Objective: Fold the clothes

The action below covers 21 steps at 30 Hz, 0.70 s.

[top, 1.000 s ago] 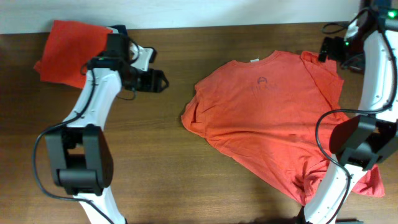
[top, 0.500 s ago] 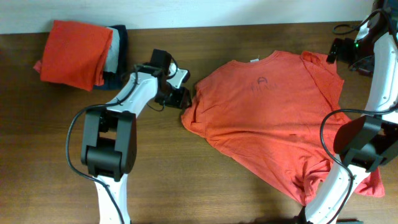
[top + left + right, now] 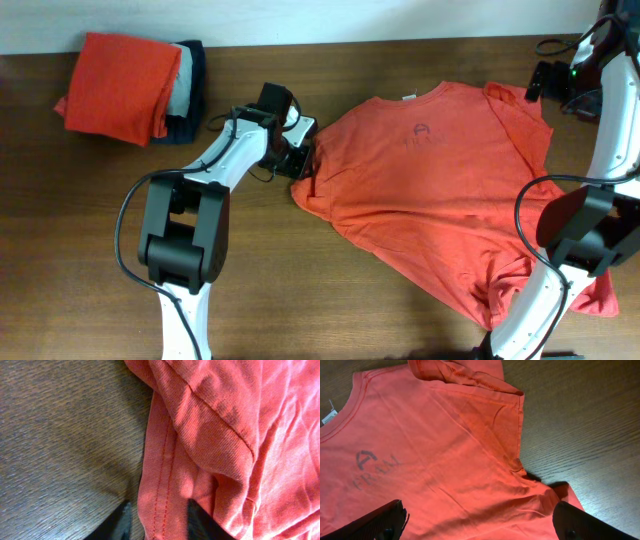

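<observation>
Left tool (image 3: pixel 303 160): fingers partly spread. In the left wrist view the two dark fingertips (image 3: pixel 122 521) stand on either side of the stitched sleeve hem, with cloth filling the gap between them. A finished pinch does not show.
Left tool position: low over the surface (image 3: pixel 300 280), at the T-shirt's outer sleeve edge, on the side towards the folded pile.
Right tool (image 3: pixel 480 517): fingers spread wide, nothing between them. It hangs above the other shoulder and sleeve, clear of the cloth.
T-shirt (image 3: pixel 430 200): lies opened out on the surface, right of centre. The face with the small neck mark (image 3: pixel 372 467) is up and the collar points to the far edge. The near corner is bunched beside the right arm base.
Folded pile (image 3: pixel 120 85): orange garment on grey and navy ones, far left corner, well apart from the T-shirt.
Change, left arm: a second ago it was beside the folded pile; it has since swung across to the sleeve.
Change, left tool: fingers stand closer together than before.
Change, right arm: shifted slightly outward, tool spread as before.
Change, T-shirt: same place and same lie.
</observation>
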Available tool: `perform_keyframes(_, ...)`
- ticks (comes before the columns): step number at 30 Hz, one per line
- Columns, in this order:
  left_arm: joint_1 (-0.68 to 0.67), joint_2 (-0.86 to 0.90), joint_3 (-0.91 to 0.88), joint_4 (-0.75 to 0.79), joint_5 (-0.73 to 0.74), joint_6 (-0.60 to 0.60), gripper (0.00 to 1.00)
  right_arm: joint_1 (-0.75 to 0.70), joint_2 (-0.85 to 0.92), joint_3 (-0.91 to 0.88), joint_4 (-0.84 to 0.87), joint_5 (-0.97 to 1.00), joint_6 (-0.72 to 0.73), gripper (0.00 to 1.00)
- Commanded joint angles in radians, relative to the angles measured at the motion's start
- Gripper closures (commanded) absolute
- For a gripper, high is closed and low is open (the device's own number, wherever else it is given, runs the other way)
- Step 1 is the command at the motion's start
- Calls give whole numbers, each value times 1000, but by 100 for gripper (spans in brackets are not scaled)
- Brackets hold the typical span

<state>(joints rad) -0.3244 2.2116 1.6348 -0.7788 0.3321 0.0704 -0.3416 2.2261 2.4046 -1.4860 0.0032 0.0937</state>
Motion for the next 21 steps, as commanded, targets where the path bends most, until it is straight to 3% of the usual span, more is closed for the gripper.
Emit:
perform_keyframes(1, -5, 16, 13, -4, -19, -3, 68, 1, -13, 0, -2, 5, 3, 2)
perform_keyframes(3, -5, 16, 9, 0, -19, -3, 70, 1, -13, 0, -2, 5, 3, 2)
perform_keyframes(6, -7, 16, -9, 3, -69, -3, 83, 1, -13, 0, -2, 5, 3, 1)
perform_keyframes(13, -8, 15, -12, -70, -351, -77, 98, 1, -13, 0, -2, 5, 3, 2)
perform_keyframes(21, -9, 6, -4, -226, -563, -156, 99, 1, -13, 0, -2, 5, 3, 1)
